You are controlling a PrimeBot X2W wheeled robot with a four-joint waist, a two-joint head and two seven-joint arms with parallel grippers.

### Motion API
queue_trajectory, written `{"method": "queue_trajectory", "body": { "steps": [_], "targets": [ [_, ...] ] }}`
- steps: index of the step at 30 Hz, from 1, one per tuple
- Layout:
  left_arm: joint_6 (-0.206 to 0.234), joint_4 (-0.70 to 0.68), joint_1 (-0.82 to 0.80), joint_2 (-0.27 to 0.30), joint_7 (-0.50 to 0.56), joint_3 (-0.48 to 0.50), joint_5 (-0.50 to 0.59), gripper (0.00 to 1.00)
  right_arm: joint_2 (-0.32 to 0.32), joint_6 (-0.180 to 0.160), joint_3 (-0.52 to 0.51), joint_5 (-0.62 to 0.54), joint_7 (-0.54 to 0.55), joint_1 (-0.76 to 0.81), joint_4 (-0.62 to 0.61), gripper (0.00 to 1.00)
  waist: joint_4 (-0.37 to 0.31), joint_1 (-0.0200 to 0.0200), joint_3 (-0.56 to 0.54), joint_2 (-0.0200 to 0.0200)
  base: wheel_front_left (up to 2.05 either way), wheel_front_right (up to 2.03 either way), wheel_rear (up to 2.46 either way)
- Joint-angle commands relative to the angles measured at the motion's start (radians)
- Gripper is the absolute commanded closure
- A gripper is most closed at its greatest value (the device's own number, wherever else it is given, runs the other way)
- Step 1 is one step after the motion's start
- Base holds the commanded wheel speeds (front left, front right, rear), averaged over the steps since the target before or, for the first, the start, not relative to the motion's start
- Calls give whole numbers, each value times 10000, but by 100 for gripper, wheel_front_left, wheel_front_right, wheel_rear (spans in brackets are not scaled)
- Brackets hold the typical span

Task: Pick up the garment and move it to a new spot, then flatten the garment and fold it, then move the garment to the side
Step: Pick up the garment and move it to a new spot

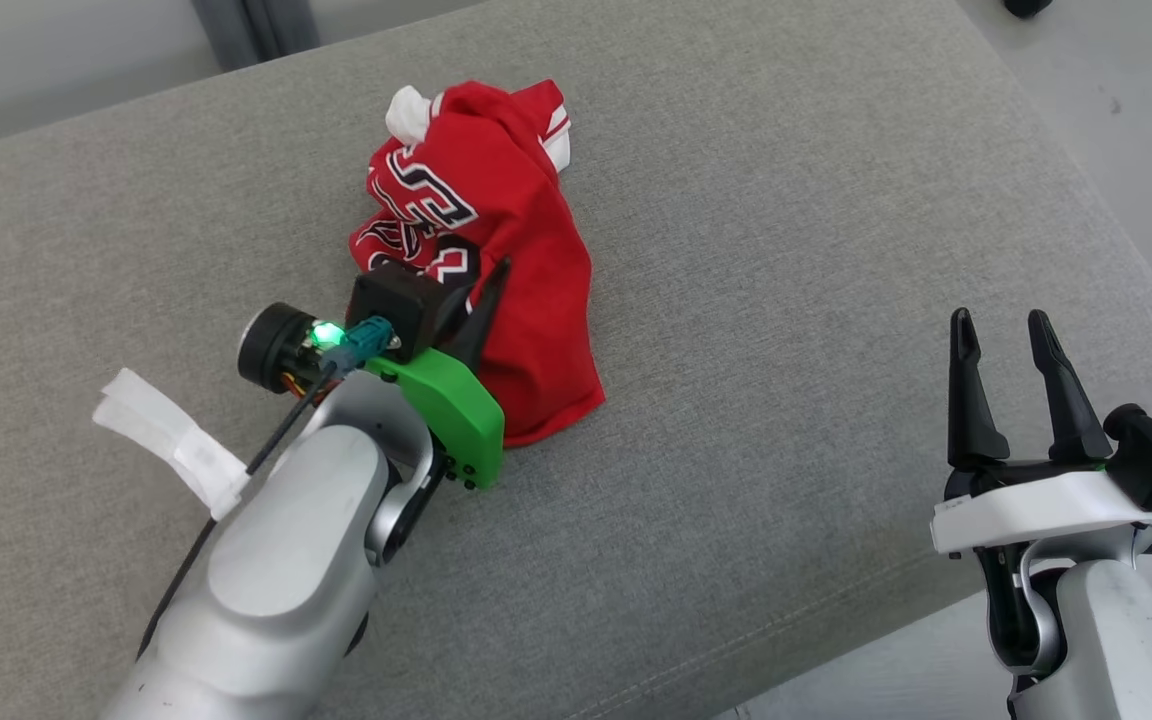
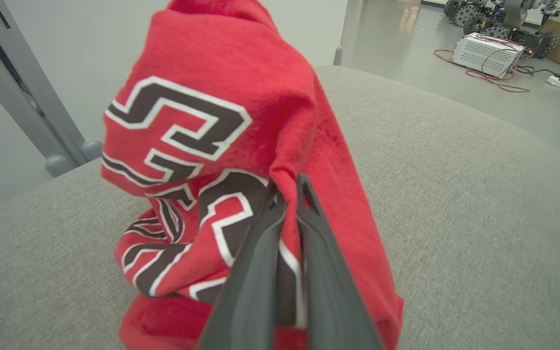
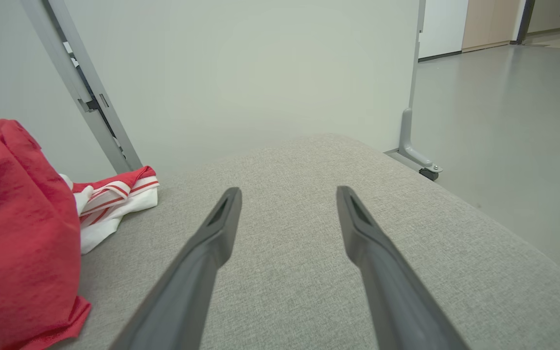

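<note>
The left end effector (image 1: 494,278) is clamped on a fold of the red garment (image 1: 526,210), its dark fingers pinching the cloth beside the black-and-white lettering. The garment is bunched in a heap left of centre on the grey cushion (image 1: 816,220). Well apart, at the near right, the right end effector (image 1: 1002,330) hovers with fingers spread, holding nothing.

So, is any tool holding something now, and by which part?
The left tool pinches a fold of the red jersey beside its lettering; the right tool is open, empty.
</note>
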Motion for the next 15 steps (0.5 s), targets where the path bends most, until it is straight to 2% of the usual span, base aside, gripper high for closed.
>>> {"method": "queue_trajectory", "body": {
  "steps": [1,2,7,15],
  "targets": [
    [9,7,119,-60,-156,-39,31,76,-5,-3,10,-53,-32,122,29,0,122,0,-95,-1,0,0,0],
    [40,27,146,-112,-283,-50,68,0,-5,-3,41,-72,-33,131,43,0,171,0,-136,-1,0,0,0],
    [161,-75,-51,-159,-974,64,119,0,-7,-3,1,-162,-33,196,84,0,474,0,-427,-1,0,0,0],
    [529,-433,257,72,-1789,548,51,0,-8,-3,-39,-330,-33,484,116,0,1199,0,-1038,-1,0,0,0]
  ]
}}
